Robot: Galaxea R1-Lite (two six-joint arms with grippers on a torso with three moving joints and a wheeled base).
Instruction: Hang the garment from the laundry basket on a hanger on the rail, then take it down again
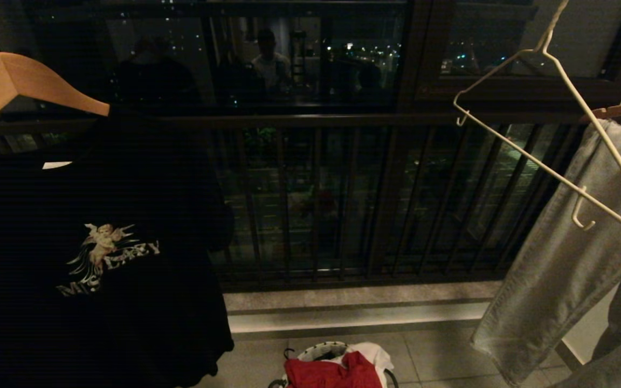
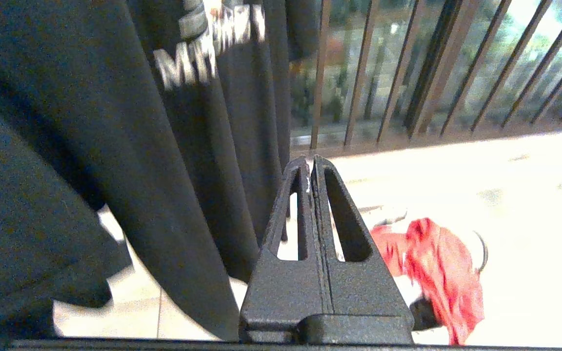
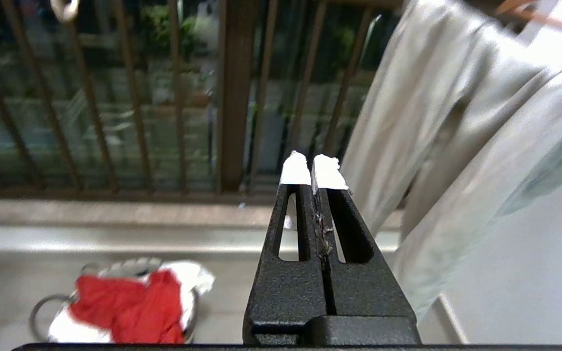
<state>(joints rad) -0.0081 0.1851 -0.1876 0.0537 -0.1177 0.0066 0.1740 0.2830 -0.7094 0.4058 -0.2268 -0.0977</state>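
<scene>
Red garment [image 1: 332, 373] heaped in laundry basket [image 1: 318, 349] on floor; cream hanger [image 1: 561, 121] bare, tilted. Left gripper [image 2: 311, 163], right gripper [image 3: 312, 165]: jaws pressed together, empty.

The laundry basket [image 1: 321, 353] stands on the floor [image 1: 440, 350], low in the middle of the head view, before the step [image 1: 359, 312] that runs under the balcony railing [image 1: 310, 205]. The garment [image 1: 332, 373] lies in the basket, on top, with a white T-shirt [image 1: 372, 353] under and behind it. To the left hangs a black T-shirt [image 1: 89, 258] on a wooden hanger [image 1: 14, 81]. To the right, high up, hangs the wire hanger [image 1: 558, 124], tilted, with nothing on it. Just behind and below it, grey trousers [image 1: 558, 258] hang down toward the floor. The basket stands between the two hanging clothes, nearer to the black T-shirt.
</scene>
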